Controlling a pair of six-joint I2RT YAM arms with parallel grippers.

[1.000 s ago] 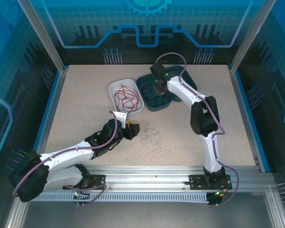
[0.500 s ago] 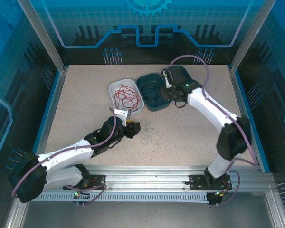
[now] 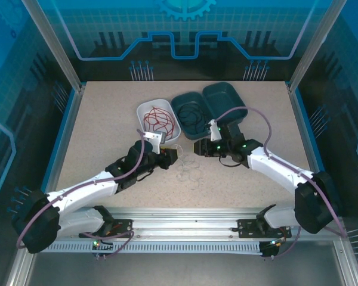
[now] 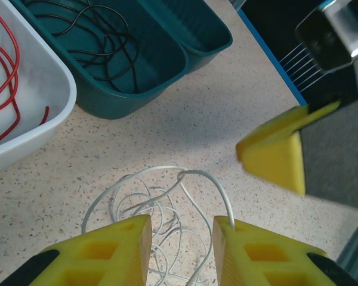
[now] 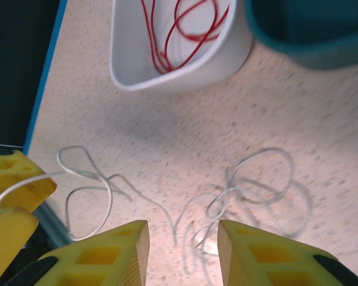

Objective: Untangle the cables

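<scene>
The red cable [image 3: 158,121] lies coiled in the white bin [image 5: 179,77] and the black cable [image 4: 101,36] in the teal bin [image 4: 137,89] beside it. Each has a bin to itself, so those two look sorted. What remains is the white cable [image 4: 158,205], a loose heap of loops on the table [image 3: 107,131] just in front of the bins and touching neither.

Both arms reach in over that heap from opposite sides, which suits spreading it: one end can be anchored while the other is drawn off.

The left gripper [image 4: 182,250] is well above one side of the loops. Its jaws stand a narrow gap apart, with strands running between them. One strand lies against the inner face of a finger, and in the right wrist view a length of cable runs up into the gap. The cable is too thin to show whether it is pinched, but the visible gap suggests it is not.

The right gripper [image 5: 182,256] hovers over the other side of the heap. Its jaws are apart and hold nothing, and the loose ends lie on the table under the gap.

The second teal bin [image 3: 224,95], behind the first, is probably meant for this cable. The loops cross each other many times, so a pull on one strand may drag the whole heap.
</scene>
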